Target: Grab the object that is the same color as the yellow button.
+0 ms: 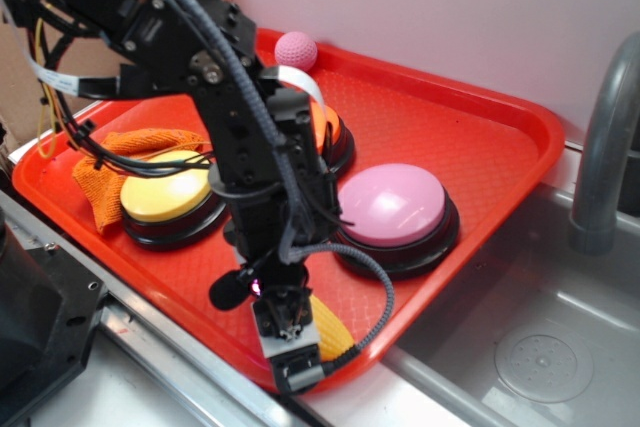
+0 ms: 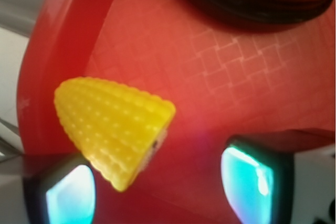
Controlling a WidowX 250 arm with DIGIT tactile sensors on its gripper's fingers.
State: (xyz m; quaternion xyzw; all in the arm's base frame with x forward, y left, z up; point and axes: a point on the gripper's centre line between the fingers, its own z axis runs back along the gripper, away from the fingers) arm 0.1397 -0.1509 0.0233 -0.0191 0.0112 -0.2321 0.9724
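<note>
— Our claw [image 2: 160, 184] hangs spread apart; we see its two fingers flank the small yellow bumpy plastic corn piece [image 2: 113, 129].
— We see it lying on the red plastic tray [image 2: 226, 93], near the edge.

black jointed arm [image 1: 240, 137]; braided black cable [image 1: 375, 292]

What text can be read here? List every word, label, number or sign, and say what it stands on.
None: no readable text in either view.
The yellow bumpy plastic corn piece, the pale-yellow domed push button, the pink domed push button and the red plastic tray are unmarked.
</note>
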